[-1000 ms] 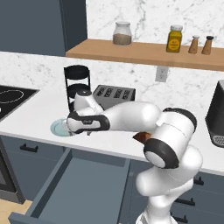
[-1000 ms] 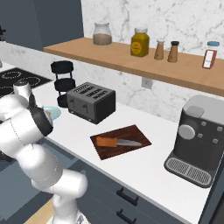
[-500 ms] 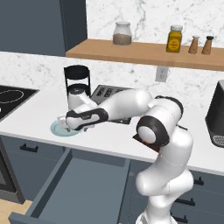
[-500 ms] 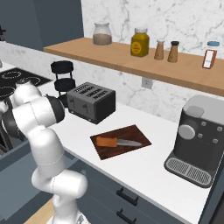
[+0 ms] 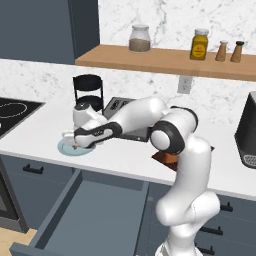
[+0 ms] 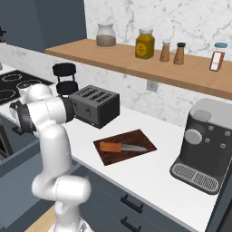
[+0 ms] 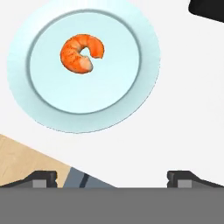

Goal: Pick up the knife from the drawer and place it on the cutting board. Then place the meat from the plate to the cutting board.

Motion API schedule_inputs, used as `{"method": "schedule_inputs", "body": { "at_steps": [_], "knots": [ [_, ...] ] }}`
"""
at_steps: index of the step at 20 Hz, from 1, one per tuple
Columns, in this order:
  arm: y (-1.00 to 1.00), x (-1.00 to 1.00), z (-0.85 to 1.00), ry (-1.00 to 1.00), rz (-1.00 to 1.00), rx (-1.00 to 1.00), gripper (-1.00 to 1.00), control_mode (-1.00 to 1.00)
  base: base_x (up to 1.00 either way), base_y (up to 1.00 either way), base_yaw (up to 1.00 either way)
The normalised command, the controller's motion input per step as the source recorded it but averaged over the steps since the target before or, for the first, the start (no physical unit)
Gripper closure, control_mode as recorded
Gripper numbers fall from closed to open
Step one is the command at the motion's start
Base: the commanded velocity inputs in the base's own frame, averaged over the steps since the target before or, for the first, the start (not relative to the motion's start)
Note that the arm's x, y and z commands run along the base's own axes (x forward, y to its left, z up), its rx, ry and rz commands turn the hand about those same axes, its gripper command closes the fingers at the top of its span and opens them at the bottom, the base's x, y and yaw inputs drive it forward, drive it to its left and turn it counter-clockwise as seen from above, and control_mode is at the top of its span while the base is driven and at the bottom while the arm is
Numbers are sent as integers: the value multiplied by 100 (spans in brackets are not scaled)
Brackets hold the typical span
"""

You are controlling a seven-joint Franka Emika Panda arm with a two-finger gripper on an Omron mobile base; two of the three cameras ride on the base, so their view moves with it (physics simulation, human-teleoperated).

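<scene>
The knife (image 6: 118,147), orange-brown handle and thin grey blade, lies on the dark reddish-brown cutting board (image 6: 142,138) right of the toaster. On the pale blue-green plate (image 7: 144,87) rests the meat (image 7: 82,53), an orange-red curled lump, alone and untouched. My gripper (image 7: 113,177) hovers above the plate's near edge, open, nothing between its fingertips (image 7: 43,177). From the left base camera, the gripper (image 5: 74,142) hangs over the plate (image 5: 65,150) at the counter's front. Below it, the drawer (image 5: 95,210) stands pulled out with a bare grey inside. My arm hides most of the cutting board (image 5: 164,158).
A grey toaster (image 6: 95,105) and a black tiered rack (image 5: 88,90) stand just behind the plate. A coffee machine (image 6: 204,145) sits at the right end of the counter. Jars and shakers line the wooden shelf (image 6: 149,68). A cooktop (image 5: 12,110) lies to the left.
The arm has risen and its elbow has swung forward, while the hand stays over the plate. The gripper stays open; knife and meat have not moved.
</scene>
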Motion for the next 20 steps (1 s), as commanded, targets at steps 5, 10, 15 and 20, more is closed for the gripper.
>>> {"method": "schedule_inputs", "body": {
  "at_steps": [5, 10, 15, 20],
  "knots": [
    [18, 25, -4, 0, 0, 0, -100, -100, 0, 0, 0],
    [0, 22, -5, 0, 0, 0, -100, -100, 0, 0, 0],
    [0, 21, -18, 0, 0, 0, -100, -100, 0, 0, 0],
    [4, 30, -19, 0, 0, -1, -100, -100, 0, 0, 0]
  ]
}}
